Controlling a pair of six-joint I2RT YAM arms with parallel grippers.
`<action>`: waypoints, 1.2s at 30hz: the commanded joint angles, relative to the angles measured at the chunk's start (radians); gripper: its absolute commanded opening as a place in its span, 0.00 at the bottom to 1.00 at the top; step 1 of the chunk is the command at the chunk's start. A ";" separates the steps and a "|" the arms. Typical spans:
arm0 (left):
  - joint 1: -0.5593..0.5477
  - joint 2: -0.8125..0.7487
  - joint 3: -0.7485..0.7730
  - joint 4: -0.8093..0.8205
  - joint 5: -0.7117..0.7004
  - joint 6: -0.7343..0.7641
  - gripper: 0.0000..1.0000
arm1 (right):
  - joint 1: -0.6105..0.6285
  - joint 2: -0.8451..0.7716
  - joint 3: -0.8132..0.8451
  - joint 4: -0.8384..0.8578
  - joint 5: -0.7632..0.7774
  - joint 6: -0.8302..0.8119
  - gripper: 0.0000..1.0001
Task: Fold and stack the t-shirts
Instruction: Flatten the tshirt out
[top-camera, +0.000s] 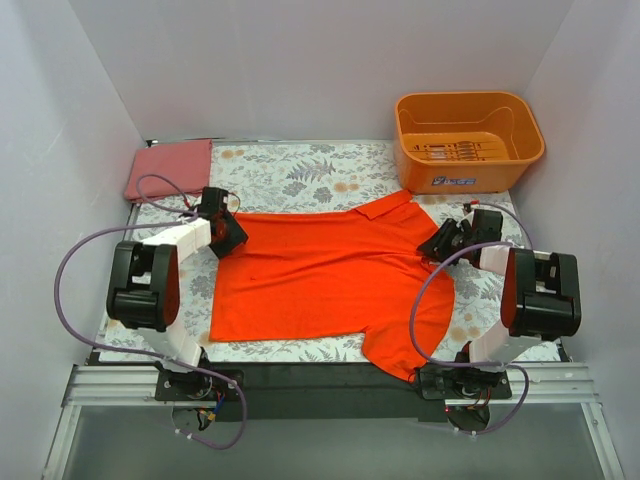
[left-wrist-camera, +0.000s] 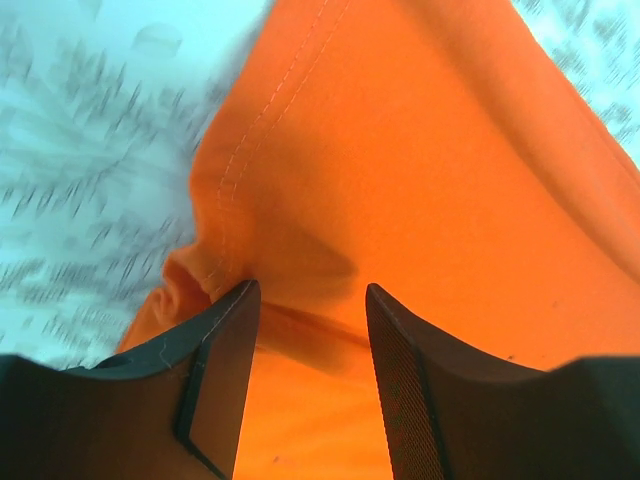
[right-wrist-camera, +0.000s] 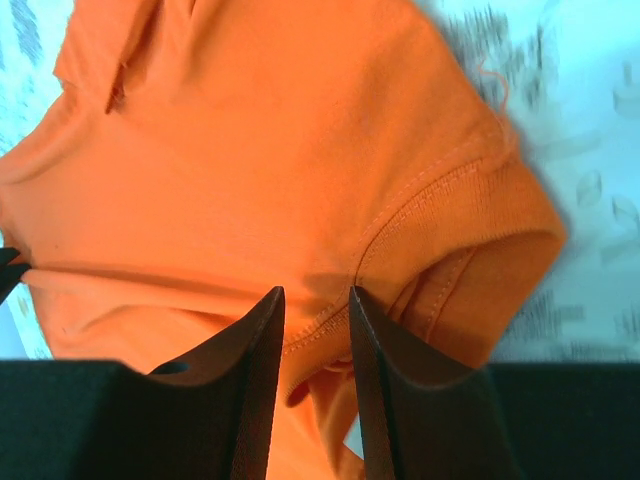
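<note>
Orange shirt (top-camera: 330, 280) — both claws gripping

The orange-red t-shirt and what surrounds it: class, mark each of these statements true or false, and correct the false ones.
1. The orange-red t-shirt lies spread on the floral table cover. True.
2. The folded pinkish-red t-shirt sits inside the orange tub. False: it lies at the far left corner, outside the tub.
3. The left claw is at the shirt's left edge. True.
4. The right claw hovers over the tub. False: it is at the shirt's right side, by a sleeve.
5. The tub stands at the far right. True.
</note>
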 joint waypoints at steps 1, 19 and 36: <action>0.009 -0.059 -0.134 -0.192 0.002 0.000 0.46 | -0.007 -0.075 -0.074 -0.245 0.115 -0.080 0.40; 0.009 -0.415 -0.271 -0.248 0.029 -0.012 0.55 | 0.021 -0.478 -0.105 -0.463 0.117 -0.166 0.42; -0.048 -0.533 -0.315 0.103 0.085 0.114 0.63 | 0.351 -0.082 0.088 0.112 0.235 0.338 0.65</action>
